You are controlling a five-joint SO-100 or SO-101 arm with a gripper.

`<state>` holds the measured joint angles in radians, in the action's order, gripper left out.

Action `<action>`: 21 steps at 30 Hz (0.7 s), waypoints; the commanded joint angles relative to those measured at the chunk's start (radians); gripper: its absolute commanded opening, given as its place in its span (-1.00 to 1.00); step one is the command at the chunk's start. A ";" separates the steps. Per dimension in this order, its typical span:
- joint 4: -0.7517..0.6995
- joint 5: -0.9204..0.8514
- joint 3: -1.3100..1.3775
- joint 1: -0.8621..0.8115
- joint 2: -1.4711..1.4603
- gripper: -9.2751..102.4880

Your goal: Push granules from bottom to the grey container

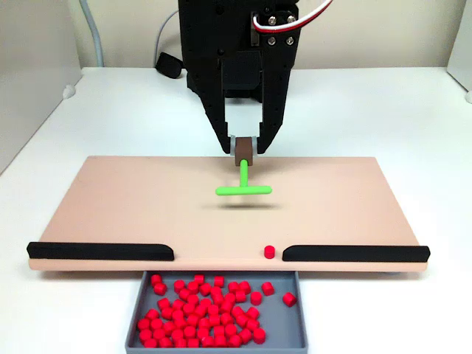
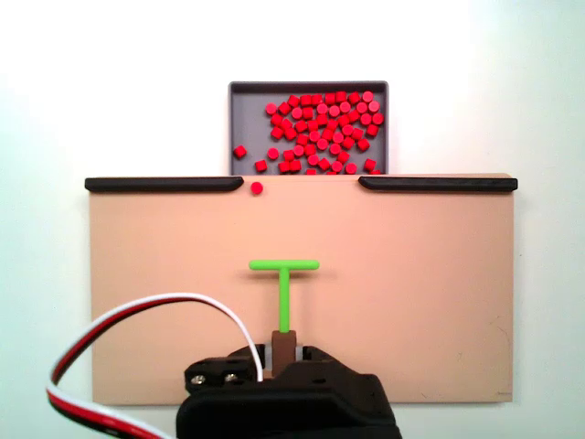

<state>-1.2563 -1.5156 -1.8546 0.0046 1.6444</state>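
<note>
Granules (image 1: 199, 310): several dozen, too tightly packed for an exact count; small bright red rounded plastic cubes, heaped in the grey container. One stray granule (image 1: 269, 251) on the board, at the gap between the strips, just beside the strip end toward 3 o'clock in a fixed view; same piece (image 2: 257, 187) toward 9 o'clock of the gap in the other.

Grey container (image 1: 295, 324): one; shallow rectangular plastic tray, low walls, butted against the board edge at 6 o'clock (image 2: 239, 119).

Board (image 1: 133, 199): one; tan, smooth, matte, rectangular, on white tabletop (image 1: 383, 103).

Black strips: two (image 1: 99, 251) (image 1: 354, 253); rounded ends, along one board edge.

Pusher (image 1: 243, 189): one; green, T-shaped, brown block at stem top.

End effector (image 1: 244, 147): one; black, clamped on brown block, pusher mid-board.

No legible writing.
</note>
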 commanded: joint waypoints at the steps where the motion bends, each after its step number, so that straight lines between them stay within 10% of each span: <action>1: 0.021 0.014 0.028 0.005 0.000 -0.84; 21: 0.048 0.051 0.101 0.025 -0.084 -0.84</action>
<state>-1.2303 -1.4772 -1.7994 0.0215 1.5601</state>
